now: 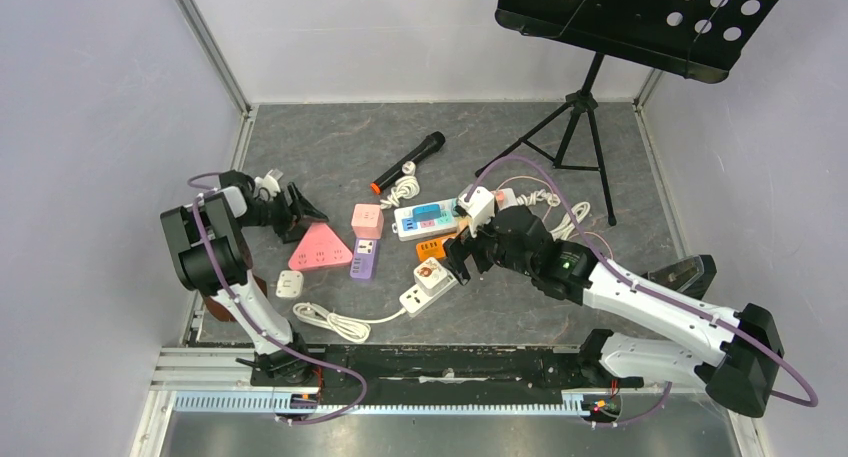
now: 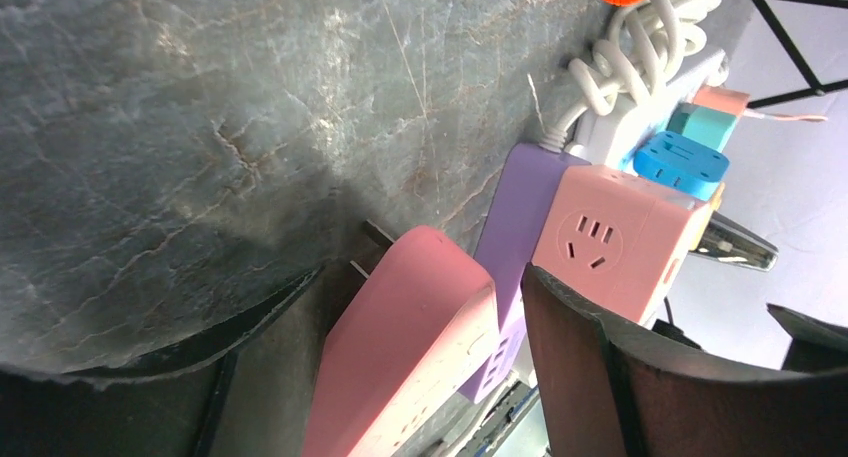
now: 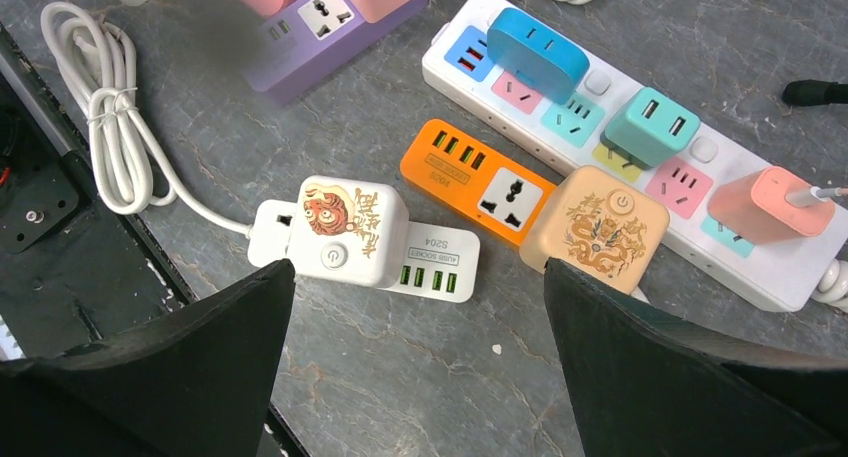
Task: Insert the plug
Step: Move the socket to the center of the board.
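A pink triangular plug adapter point(image 1: 320, 247) lies flat on the grey floor at the left. In the left wrist view its body point(image 2: 400, 357) runs up between my fingers, with metal prongs point(image 2: 372, 235) sticking out at its far end. My left gripper point(image 1: 308, 225) point(image 2: 420, 277) is low over it, open, one finger on each side with a gap to both. My right gripper point(image 1: 460, 260) point(image 3: 418, 307) hovers open over bare floor just short of a white USB socket block point(image 3: 375, 242), holding nothing.
A purple strip point(image 1: 364, 259) and a pink cube socket point(image 1: 367, 220) lie right of the pink adapter. A long white power strip point(image 3: 640, 147) carries blue, teal and pink plugs. An orange socket point(image 3: 480, 177), a beige cube point(image 3: 600, 227), a black microphone point(image 1: 408, 162) and a music stand point(image 1: 590, 97) are nearby.
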